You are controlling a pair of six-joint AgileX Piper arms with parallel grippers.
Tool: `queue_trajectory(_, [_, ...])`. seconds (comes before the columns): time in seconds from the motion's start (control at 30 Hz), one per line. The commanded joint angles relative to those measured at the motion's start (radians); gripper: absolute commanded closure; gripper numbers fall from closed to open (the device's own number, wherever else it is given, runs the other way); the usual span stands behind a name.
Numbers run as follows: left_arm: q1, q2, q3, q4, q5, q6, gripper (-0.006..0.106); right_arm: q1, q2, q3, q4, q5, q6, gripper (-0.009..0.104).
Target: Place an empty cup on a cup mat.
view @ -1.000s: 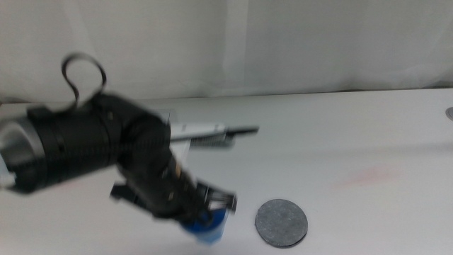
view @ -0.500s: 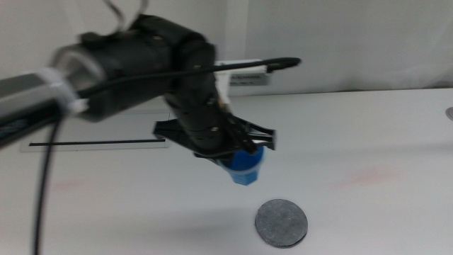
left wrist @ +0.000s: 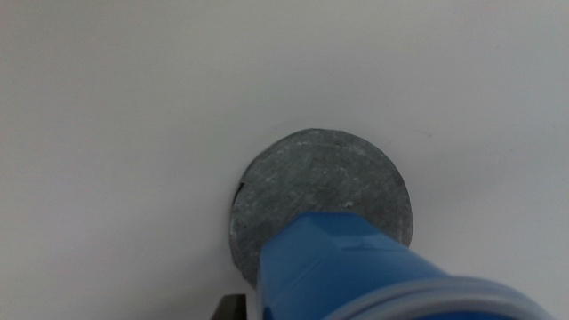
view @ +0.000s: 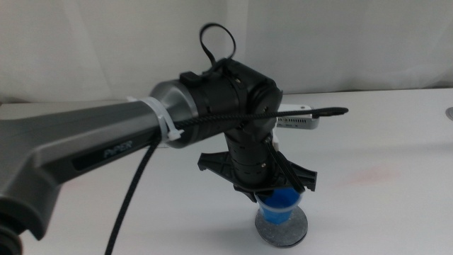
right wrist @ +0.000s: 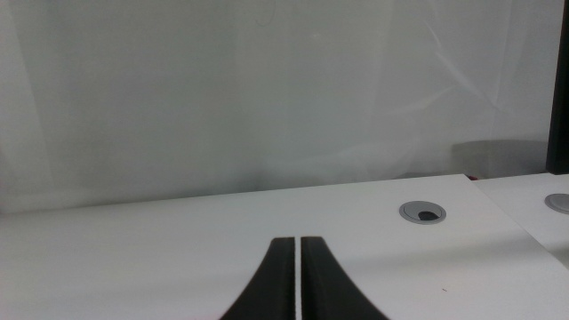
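Observation:
My left gripper [view: 274, 190] reaches in from the left and is shut on the blue cup [view: 280, 205], held upright by its upper part. The cup is directly over the dark grey cup mat [view: 284, 231] near the table's front edge. Its base is at or just above the disc; I cannot tell whether they touch. In the left wrist view the cup [left wrist: 356, 267] fills the lower part and covers part of the mat [left wrist: 311, 178]. My right gripper [right wrist: 297, 267] is shut and empty, waiting out of the middle view.
The white table [view: 382, 142] runs back to a white curtain. A grey cable grommet [view: 449, 112] sits at the far right edge and also shows in the right wrist view [right wrist: 422, 212]. A faint pink smear [view: 368, 176] lies to the right of the mat.
My left arm lifted the cup from the table left of the mat, carried it right, and has lowered it over the mat.

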Motion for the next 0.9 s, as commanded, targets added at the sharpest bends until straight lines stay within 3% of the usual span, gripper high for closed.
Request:
queue_trajectory(0.0, [-0.009,0.014,-0.005,-0.005,-0.025,-0.035,0.103,-0.006,-0.003,0.039,-0.003,-0.008,-0.003,0.098])
queue_trajectory(0.87, [-0.02,0.102,-0.005,-0.051,-0.052,-0.006,0.103,-0.006,-0.003,0.039,-0.003,-0.008,-0.003,0.098])
